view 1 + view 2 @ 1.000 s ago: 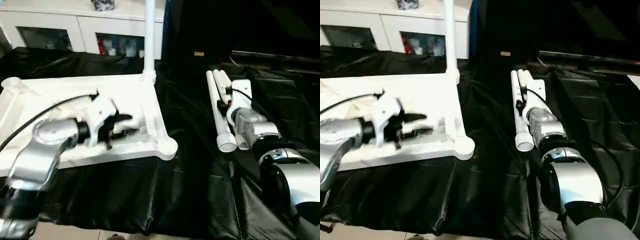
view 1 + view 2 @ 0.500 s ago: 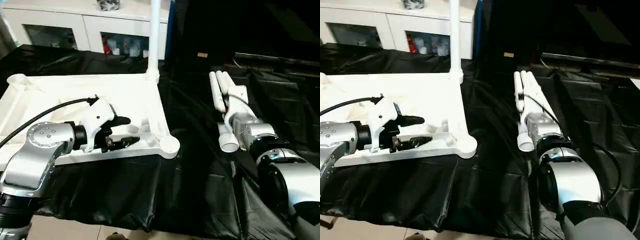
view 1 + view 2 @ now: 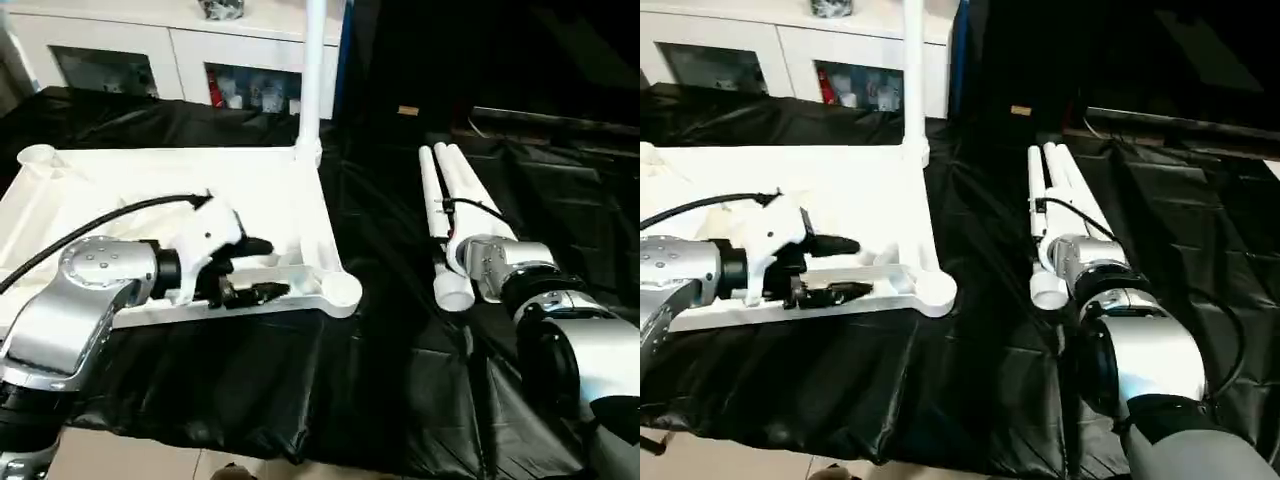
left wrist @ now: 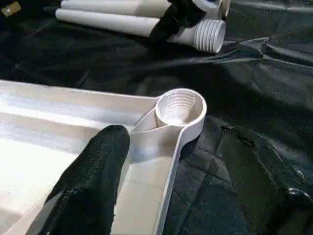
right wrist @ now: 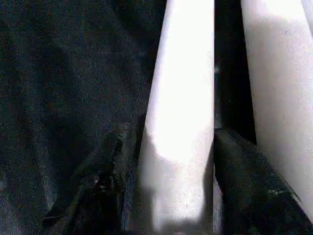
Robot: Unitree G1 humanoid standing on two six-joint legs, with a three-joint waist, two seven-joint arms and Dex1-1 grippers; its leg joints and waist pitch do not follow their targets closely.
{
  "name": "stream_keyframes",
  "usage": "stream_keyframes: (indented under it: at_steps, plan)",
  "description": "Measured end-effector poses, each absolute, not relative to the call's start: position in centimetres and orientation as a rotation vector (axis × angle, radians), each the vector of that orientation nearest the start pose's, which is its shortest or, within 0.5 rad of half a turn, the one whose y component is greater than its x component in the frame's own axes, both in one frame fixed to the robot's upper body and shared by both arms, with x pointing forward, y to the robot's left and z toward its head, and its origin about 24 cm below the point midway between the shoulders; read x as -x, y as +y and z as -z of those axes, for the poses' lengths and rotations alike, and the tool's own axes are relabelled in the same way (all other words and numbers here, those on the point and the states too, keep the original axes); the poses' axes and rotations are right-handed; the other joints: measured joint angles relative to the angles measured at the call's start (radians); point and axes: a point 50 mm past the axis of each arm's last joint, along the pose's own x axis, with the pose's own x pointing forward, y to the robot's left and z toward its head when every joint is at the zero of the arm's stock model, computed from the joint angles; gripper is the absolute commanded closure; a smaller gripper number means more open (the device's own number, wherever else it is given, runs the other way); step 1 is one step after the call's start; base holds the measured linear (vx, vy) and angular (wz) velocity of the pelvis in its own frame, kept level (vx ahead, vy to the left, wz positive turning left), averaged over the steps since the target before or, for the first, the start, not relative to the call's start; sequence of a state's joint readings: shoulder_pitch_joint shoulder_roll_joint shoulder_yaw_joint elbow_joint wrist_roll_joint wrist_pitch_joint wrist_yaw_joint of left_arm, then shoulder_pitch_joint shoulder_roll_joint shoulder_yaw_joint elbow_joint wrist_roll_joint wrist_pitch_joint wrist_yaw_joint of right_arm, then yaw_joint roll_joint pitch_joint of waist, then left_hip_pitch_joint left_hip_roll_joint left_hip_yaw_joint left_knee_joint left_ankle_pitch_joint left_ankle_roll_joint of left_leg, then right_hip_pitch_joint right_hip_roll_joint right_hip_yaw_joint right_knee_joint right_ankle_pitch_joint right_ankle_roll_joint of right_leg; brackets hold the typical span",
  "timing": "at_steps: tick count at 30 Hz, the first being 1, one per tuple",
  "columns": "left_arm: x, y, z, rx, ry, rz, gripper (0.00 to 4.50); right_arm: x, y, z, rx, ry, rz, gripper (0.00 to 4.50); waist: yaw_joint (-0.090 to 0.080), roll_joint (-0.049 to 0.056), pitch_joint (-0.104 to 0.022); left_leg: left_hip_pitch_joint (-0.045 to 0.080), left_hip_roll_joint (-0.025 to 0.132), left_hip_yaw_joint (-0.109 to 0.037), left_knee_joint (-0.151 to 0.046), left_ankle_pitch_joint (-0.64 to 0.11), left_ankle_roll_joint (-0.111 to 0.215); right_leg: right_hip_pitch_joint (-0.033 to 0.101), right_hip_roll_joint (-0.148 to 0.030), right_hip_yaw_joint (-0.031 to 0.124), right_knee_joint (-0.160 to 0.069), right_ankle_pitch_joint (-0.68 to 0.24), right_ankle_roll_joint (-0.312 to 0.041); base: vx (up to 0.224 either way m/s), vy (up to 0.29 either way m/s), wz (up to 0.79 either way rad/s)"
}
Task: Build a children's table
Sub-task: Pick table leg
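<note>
Head camera, left eye view: the tabletop [image 3: 120, 190] is lying underside up on the black cloth [image 3: 380, 330], on the robot's left. One leg is already standing upright in the far corner socket [image 3: 308, 152]. The near corner socket [image 3: 341, 290] is sitting empty, facing upward. The left gripper [image 3: 262, 268] is hovering at the tabletop's near rim, fingers parted above it, one toward the inside and one toward the outside, pointing toward that empty socket; whether they are touching the rim cannot be told. The loose legs [image 3: 445, 215] are lying side by side on the cloth on the robot's right, long axes running away from the robot, threaded ends nearest. The right forearm is running back from their near ends toward the robot.

Right eye view: the same layout is showing. The right arm is plainly the nearer one to the loose legs; the left is the nearer one to the open socket.

Left wrist view: one black finger [image 4: 93, 181] is resting just inside the rim, with the threaded socket [image 4: 179, 108] lying just beyond it.

Right wrist view: the right gripper [image 5: 171, 161] is straddling one leg [image 5: 183, 98], a finger on either side, narrowly set to the tube's width; a firm clamp cannot be confirmed. The tube's long axis is running straight ahead along the fingers, so, in my judgement, the grip is well aligned for lifting.
</note>
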State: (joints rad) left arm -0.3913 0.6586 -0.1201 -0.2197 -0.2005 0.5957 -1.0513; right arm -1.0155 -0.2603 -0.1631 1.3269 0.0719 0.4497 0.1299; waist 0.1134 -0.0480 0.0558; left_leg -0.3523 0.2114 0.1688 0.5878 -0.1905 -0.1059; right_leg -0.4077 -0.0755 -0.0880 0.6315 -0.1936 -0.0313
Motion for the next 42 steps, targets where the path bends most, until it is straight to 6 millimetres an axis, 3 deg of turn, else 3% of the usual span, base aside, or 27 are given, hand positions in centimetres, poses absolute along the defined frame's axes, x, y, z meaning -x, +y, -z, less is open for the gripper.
stream_keyframes:
  at_steps: [4, 9, 15, 20, 25, 30, 33, 37, 42]
  plan:
    - [-27.7, 16.9, -14.4, -0.463, 0.289, 1.094, 1.06, -37.7, -18.8, -4.6, -0.039, 0.772, -0.028, 2.54, -0.001, -0.009, 0.000, 0.000, 0.000, 0.000, 0.000, 0.000, -0.001, 0.000, 0.000, 0.000, 0.001, 0.000, 0.000, 0.000, 0.000, 0.00]
    - [-28.5, 17.0, -14.9, -0.490, 0.262, 1.038, 1.06, -37.5, -18.8, -4.5, -0.045, 0.792, -0.038, 2.65, -0.003, -0.024, 0.001, 0.000, 0.001, 0.000, 0.001, 0.001, -0.001, 0.000, 0.000, 0.000, 0.001, 0.000, 0.000, 0.000, 0.000, 0.00]
    - [-30.5, 16.3, -14.7, -0.429, 0.225, 0.896, 0.69, -37.5, -19.2, -4.5, -0.093, 0.786, -0.024, 2.68, -0.002, -0.024, 0.002, -0.001, 0.001, 0.000, 0.004, 0.001, -0.001, 0.000, 0.000, 0.000, 0.002, 0.000, 0.001, 0.000, 0.000, 0.00]
    - [-32.4, 14.7, -15.1, -0.330, 0.181, 0.826, 0.25, -37.7, -20.0, -5.1, -0.213, 0.735, -0.031, 2.68, -0.003, -0.014, 0.007, -0.003, 0.000, 0.000, 0.006, 0.001, -0.001, -0.001, 0.000, 0.000, 0.002, 0.001, 0.001, 0.000, 0.000, 0.00]
    - [-35.3, 11.6, -15.9, -0.148, 0.138, 0.748, 0.00, -39.3, -19.7, -8.5, -0.455, 0.462, -0.173, 2.68, -0.015, 0.021, 0.013, -0.008, -0.001, 0.000, 0.013, -0.001, 0.002, -0.002, 0.000, 0.000, 0.002, 0.002, 0.001, 0.000, 0.000, 0.00]
    - [-35.8, 9.7, -15.6, -0.011, 0.162, 0.743, 0.00, -39.6, -19.0, -10.9, -0.517, 0.294, -0.350, 2.68, -0.028, 0.024, 0.012, -0.015, 0.001, 0.000, 0.011, 0.004, 0.010, -0.005, 0.002, -0.002, 0.002, 0.001, -0.001, 0.000, 0.000, 0.00]
    - [-36.0, 9.8, -15.6, 0.158, 0.160, 0.723, 0.00, -38.0, -17.7, -11.1, -0.582, 0.155, -0.575, 2.69, -0.026, 0.028, 0.013, -0.017, 0.003, 0.000, 0.014, 0.004, 0.015, -0.010, 0.002, -0.004, 0.002, 0.001, -0.001, 0.000, 0.000, 0.00]
    - [-36.1, 8.4, -18.0, 0.391, 0.117, 0.832, 0.00, -35.7, -15.3, -11.7, -0.625, 0.103, -0.836, 2.69, -0.010, 0.030, 0.013, -0.021, 0.007, 0.000, 0.016, 0.006, 0.018, -0.011, 0.000, -0.006, 0.002, 0.003, -0.002, 0.000, 0.000, 0.00]
    - [-35.9, 7.8, -19.6, 0.560, 0.091, 0.915, 0.00, -34.5, -14.7, -14.4, -0.607, 0.005, -0.989, 2.69, 0.001, 0.030, 0.013, -0.014, 0.007, 0.001, 0.016, 0.005, 0.015, -0.003, 0.000, -0.006, 0.000, 0.004, -0.002, 0.000, 0.000, 0.00]
